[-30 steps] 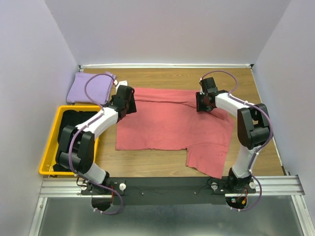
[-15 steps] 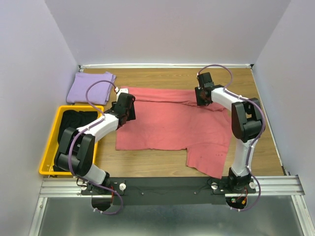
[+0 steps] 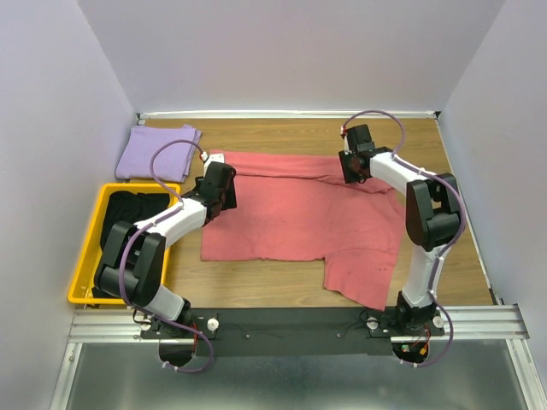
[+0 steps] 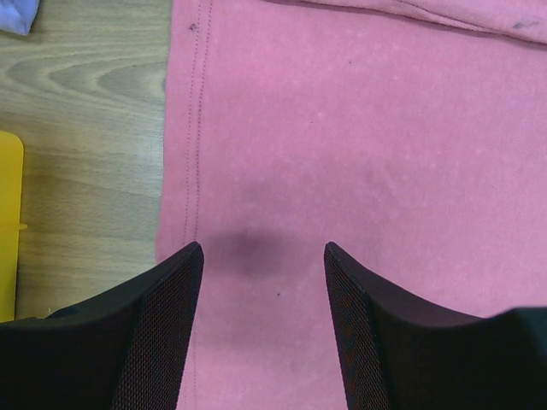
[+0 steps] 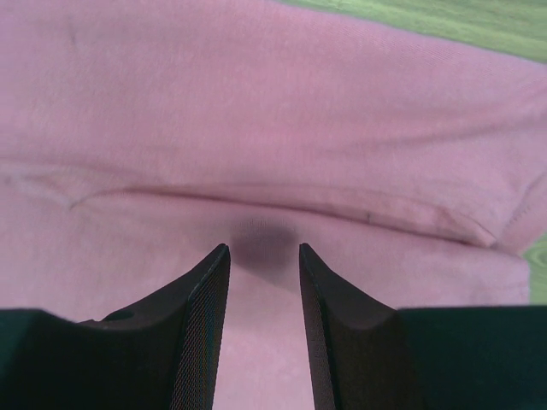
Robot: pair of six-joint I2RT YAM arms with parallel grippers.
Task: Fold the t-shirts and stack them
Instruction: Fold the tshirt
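Salmon-pink t-shirt lies spread on the table.

probably a robotics lab cell, plain white walls, wooden table, aluminium mounting rail

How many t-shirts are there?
3 that show: a pink shirt spread out in the middle, a purple shirt folded at the far left corner, black cloth in the yellow bin. More black ones may hide there.
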